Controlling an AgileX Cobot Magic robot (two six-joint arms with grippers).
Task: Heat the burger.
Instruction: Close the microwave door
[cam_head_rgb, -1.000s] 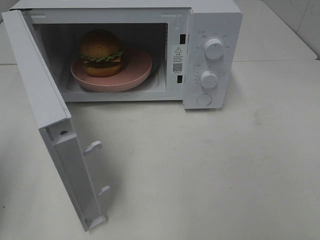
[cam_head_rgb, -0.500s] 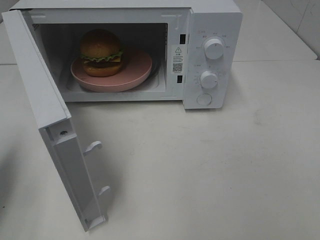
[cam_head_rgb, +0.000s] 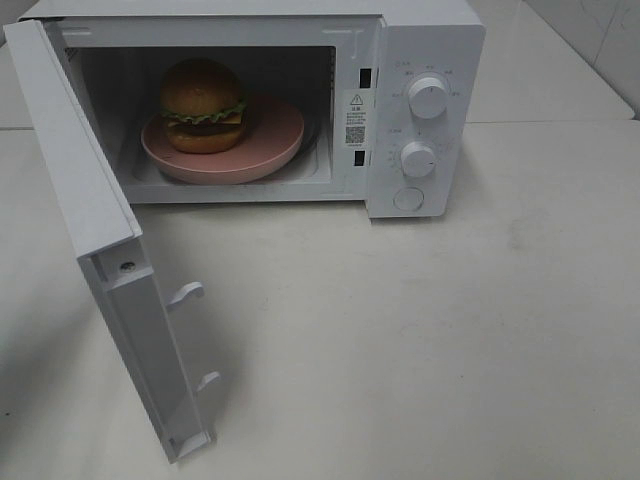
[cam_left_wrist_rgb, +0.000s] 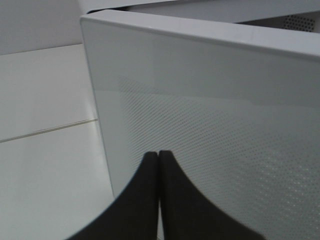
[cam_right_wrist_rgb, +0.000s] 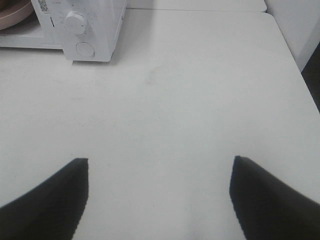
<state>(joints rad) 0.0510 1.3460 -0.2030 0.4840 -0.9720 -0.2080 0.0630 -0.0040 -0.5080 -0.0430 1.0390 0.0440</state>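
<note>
The burger, with a glossy brown bun and green lettuce, sits on a pink plate inside the white microwave. The microwave door stands wide open, swung toward the front left. In the left wrist view my left gripper is shut with nothing in it, its tips still short of the outer face of the door. My right gripper is open and empty, well back over the bare table, facing the microwave's control panel. Neither gripper shows in the exterior view.
Two white knobs and a round button sit on the microwave's right panel. The white table spreads in front and to the right. A wall edge rises at the far right.
</note>
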